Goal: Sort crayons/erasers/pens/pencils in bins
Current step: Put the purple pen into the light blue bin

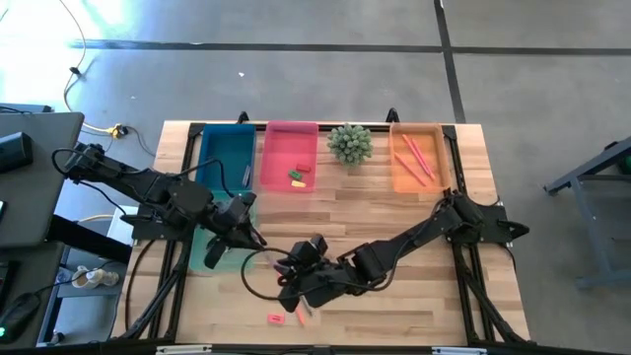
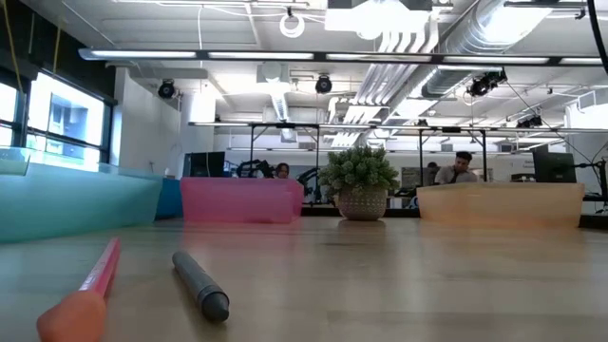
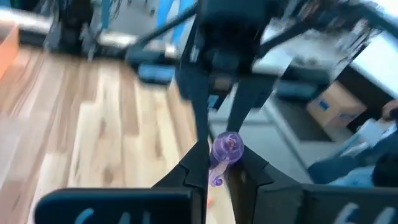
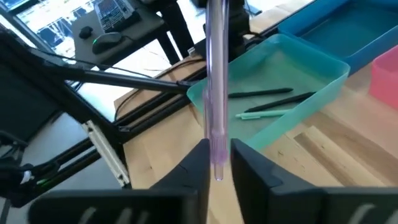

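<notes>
- My left gripper (image 3: 217, 171) is clenched on one end of the purple pen (image 3: 225, 148). The end sits between the tips, seen end-on.
- My right gripper (image 4: 217, 158) stands slightly parted around the other end. There is a sliver of gap on one side, so I judge the left tips carry the load.
- The pen spans the space between my two sets of fingers, above the table and touching nothing else.
- Handling, as I judge it: very light, stiff, thin, and smooth enough to pivot or slip in an end grip. A hold nearer the middle would swing less.
- Firm pressure is safe for the shaft; the point is the fragile part.
- Just beyond my right fingers lies the pale teal bin (image 4: 273, 68), holding dark sticks.
- Well away from both grippers, the orange bin (image 1: 397, 182) holds pink pencils.
</notes>
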`<state>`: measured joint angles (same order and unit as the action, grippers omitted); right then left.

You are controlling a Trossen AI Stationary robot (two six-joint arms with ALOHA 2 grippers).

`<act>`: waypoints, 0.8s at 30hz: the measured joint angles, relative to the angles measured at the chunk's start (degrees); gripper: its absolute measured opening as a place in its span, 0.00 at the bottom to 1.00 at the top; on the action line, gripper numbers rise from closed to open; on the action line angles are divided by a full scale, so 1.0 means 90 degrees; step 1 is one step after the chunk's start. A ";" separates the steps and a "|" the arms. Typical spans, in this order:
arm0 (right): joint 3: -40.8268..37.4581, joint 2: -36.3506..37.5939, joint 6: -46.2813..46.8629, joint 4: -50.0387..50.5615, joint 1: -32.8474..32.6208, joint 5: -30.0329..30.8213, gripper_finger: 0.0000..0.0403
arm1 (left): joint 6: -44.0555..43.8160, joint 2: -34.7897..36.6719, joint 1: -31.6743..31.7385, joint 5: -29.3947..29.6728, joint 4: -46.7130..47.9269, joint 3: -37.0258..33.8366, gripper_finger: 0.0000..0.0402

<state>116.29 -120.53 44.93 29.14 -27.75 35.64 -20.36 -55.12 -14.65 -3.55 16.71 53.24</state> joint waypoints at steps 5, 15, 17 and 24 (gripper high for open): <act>0.0001 0.0002 0.0001 0.0238 0.0146 -0.0137 0.28 | -0.0052 0.0067 -0.0001 0.0284 0.0949 -0.0006 0.07; 0.0000 0.0169 -0.0009 0.0952 0.0629 -0.1006 0.38 | -0.0596 0.0663 0.0160 0.1022 0.3418 -0.0006 0.06; 0.0000 0.0220 -0.0062 0.1093 0.0744 -0.1122 0.38 | -0.0822 0.0831 0.0216 0.1130 0.3872 -0.0006 0.05; 0.0000 0.0368 -0.0555 0.1580 0.1170 -0.1502 0.38 | -0.1854 0.1273 0.0392 0.1377 0.5308 -0.0006 0.05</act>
<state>116.29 -117.22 39.93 43.36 -17.22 22.12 -37.05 -43.67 -11.12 8.85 64.48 53.19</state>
